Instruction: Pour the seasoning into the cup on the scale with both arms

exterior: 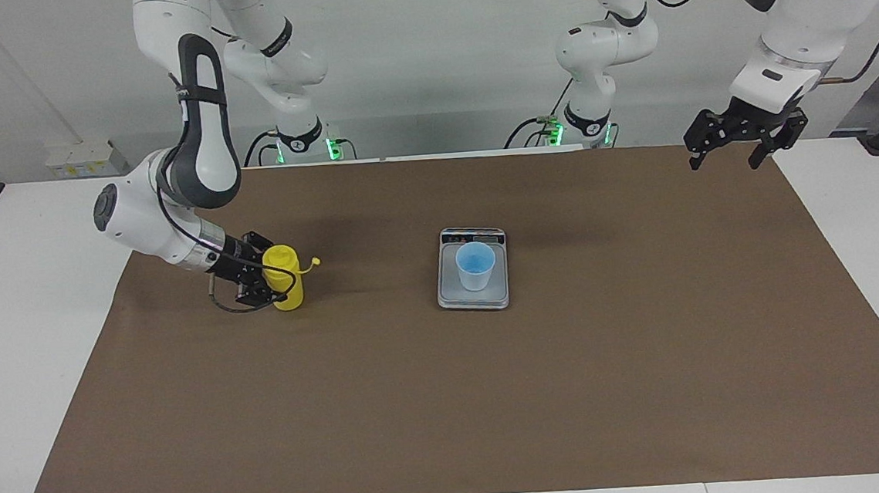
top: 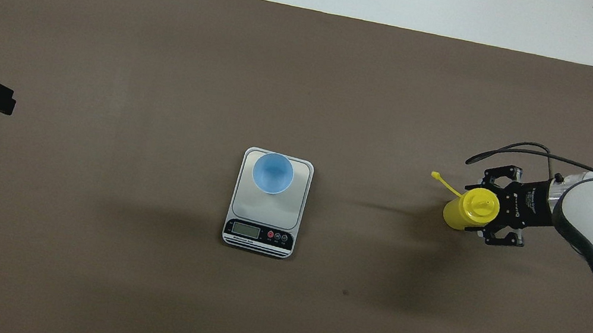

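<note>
Standing on scale (exterior: 473, 294): cup (exterior: 476, 266)

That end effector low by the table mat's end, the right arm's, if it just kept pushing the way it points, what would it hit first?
The right end effector points sideways toward the table's middle, its fingers already either side of the yellow seasoning bottle. Going on, it would meet the bottle first; whether it already grips it is unclear.

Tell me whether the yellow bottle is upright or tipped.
Upright: the yellow bottle stands on the brown mat, nozzle up, between the right gripper's fingers.

Matt brown paper sheet (exterior: 496, 397), glossy yellow plastic bottle (exterior: 287, 280), translucent blue plastic cup (exterior: 476, 267).
</note>
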Tool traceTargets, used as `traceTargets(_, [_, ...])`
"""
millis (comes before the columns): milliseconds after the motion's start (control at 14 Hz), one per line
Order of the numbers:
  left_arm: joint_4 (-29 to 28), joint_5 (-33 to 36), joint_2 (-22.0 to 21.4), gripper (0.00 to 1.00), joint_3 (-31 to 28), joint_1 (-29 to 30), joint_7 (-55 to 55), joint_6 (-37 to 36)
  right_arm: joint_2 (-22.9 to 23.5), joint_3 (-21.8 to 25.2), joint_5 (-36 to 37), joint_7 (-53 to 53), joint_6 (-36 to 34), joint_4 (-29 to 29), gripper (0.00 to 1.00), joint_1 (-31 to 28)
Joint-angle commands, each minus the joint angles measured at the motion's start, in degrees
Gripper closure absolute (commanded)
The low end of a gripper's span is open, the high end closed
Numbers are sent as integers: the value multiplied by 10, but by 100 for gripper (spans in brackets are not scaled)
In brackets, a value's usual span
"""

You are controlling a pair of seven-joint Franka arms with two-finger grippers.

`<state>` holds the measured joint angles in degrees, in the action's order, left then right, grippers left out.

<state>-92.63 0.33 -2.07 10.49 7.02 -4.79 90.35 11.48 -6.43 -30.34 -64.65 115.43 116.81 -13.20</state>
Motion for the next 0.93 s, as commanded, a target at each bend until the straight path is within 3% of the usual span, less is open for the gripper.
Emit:
traceTargets(0, [-1, -6, -1, 0, -2, -3, 6, 7, -36, -3, -4, 17, 7, 7, 0, -7])
traceTargets(286, [-1, -5, -2, 0, -3, -3, 11, -4, -66, -4, 77, 87, 3, -14, 0, -5])
traceTargets(571, [-3, -5, -4, 0, -3, -4, 10, -3, -111, -9, 177, 242, 1, -18, 0, 7])
traceTargets(857, [-3, -5, -4, 0, -3, -4, 9, -2, -143, -11, 228, 352, -14, -44, 0, 28])
